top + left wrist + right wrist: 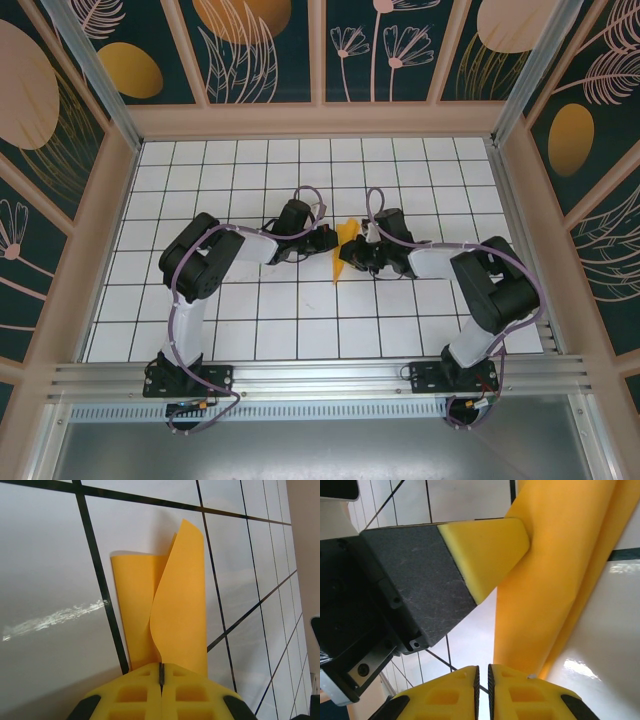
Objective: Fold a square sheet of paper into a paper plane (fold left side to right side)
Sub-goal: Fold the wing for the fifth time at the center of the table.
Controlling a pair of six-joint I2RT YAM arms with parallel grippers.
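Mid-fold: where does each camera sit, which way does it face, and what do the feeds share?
Top external: above and behind the bases, looking down at the table; both arms, left claw and right claw meeting at the square sheet of paper.
Left wrist: on the left arm, looking along its shut fingers at the paper curling upward.
Right wrist: on the right arm, facing the left claw's tip against the paper; own fingers at bottom.
Shared: all three show the paper.

Bright, even light is flooding the table (270,330); glare streaks are shining on its tiles in both wrist views; the square sheet of paper (545,590) is looking soft up close.
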